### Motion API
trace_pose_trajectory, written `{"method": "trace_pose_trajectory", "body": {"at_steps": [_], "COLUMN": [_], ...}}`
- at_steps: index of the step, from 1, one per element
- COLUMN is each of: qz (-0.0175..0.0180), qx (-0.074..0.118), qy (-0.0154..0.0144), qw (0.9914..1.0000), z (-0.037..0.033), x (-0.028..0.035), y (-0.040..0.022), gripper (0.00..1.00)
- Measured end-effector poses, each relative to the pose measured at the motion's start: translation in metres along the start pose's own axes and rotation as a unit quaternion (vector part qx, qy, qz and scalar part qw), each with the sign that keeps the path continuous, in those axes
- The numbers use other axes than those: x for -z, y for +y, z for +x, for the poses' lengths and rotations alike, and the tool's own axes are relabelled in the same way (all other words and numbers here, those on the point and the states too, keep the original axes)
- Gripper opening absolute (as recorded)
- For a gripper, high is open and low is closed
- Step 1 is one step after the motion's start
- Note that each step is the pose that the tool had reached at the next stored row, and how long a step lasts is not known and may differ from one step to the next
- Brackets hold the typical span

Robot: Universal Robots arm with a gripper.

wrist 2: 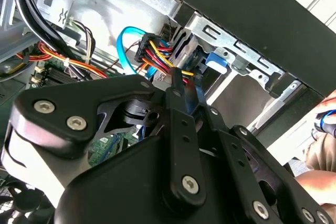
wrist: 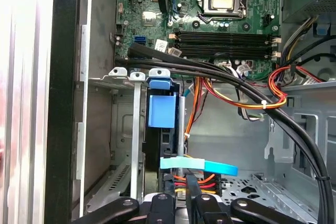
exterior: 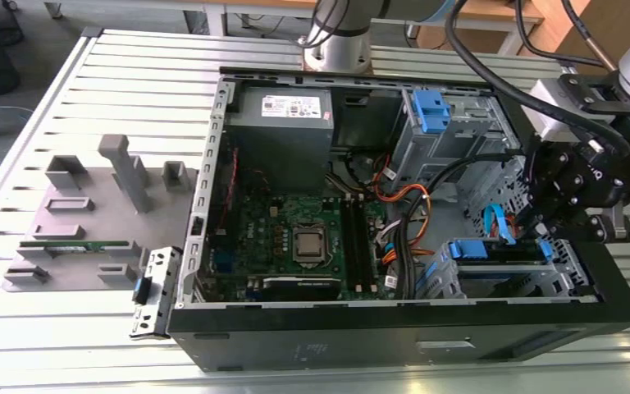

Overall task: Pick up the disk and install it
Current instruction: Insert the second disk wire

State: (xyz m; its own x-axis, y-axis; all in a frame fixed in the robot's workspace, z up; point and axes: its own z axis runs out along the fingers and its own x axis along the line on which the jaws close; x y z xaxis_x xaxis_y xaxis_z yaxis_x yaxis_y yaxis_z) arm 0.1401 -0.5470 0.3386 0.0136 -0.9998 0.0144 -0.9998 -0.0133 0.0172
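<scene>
Note that the claw [wrist: 185, 179], fingers slightly open, sits at the cabled end of the disk [wrist: 161, 109], whose long axis runs straight ahead of the claw into the drive cage [wrist: 134, 129].

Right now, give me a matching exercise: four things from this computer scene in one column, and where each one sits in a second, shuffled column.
Things:
1. disk
2. power supply
3. processor socket
4. grey fixture

Places:
A. on the slatted table, outside the case
B. on the green board
C. in a metal drive cage
D. in the case's far corner, on the exterior view's left

Pairs: 1-C, 2-D, 3-B, 4-A
</scene>
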Motion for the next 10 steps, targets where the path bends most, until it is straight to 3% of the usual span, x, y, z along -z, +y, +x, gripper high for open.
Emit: {"method": "trace_pose_trajectory", "body": {"at_steps": [10], "qz": [0.0000], "qx": [0.000], "qy": [-0.0006], "qw": [1.00000], "z": [0.0000], "x": [0.0118], "y": [0.0002], "gripper": [0.23]}}
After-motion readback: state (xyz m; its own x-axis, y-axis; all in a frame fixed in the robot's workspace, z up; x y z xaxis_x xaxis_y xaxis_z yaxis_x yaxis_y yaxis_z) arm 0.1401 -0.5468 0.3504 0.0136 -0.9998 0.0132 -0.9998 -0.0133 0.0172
